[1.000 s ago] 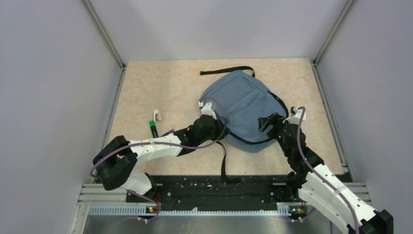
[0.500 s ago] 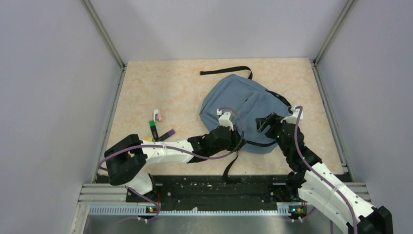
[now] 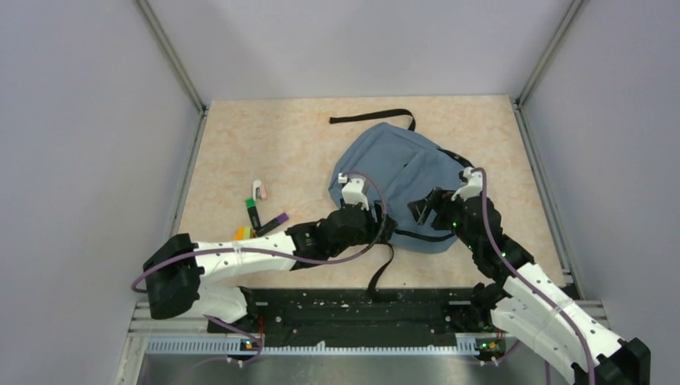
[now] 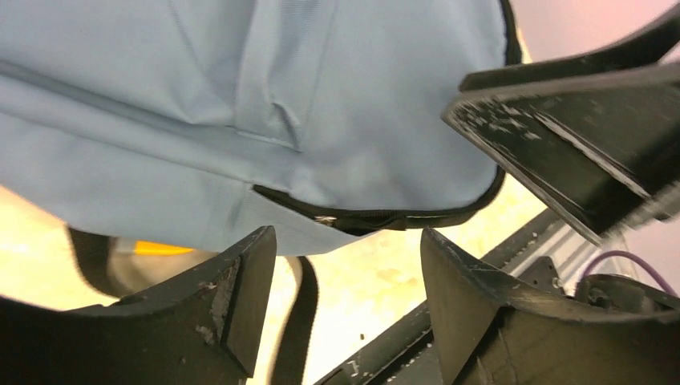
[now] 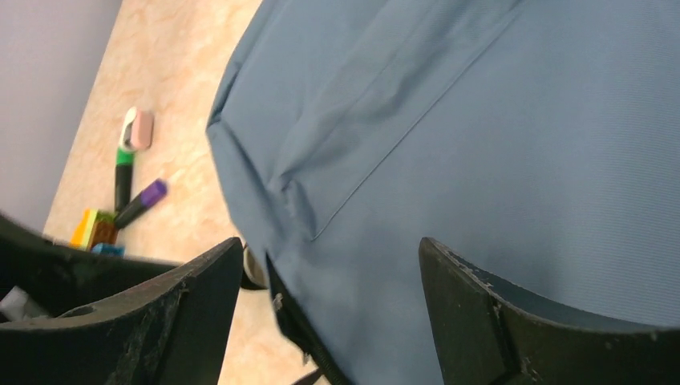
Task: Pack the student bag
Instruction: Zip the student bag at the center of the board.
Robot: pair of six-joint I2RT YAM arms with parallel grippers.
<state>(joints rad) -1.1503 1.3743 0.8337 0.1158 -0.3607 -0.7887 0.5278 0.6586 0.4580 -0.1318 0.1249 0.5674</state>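
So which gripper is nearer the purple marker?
Left. The left gripper is at the bag's near edge, right of the marker; the right gripper is beyond, over the bag.

- The top camera sits fixed above and behind my bases and looks down and forward. It is the far view, taking in the whole table (image 3: 265,144), both my arms and the student bag (image 3: 401,168).
- The left wrist camera looks out between the fingers of my left gripper (image 4: 345,273). It is very near the bag's zipped edge and faces rightward across the bag, towards my right gripper.
- The right wrist camera looks out through my right gripper (image 5: 330,265). It sits close above the bag's fabric and faces leftward across the table to the marker pens (image 5: 140,202).
- All three views share the bag. The top and right wrist views also share the pens.
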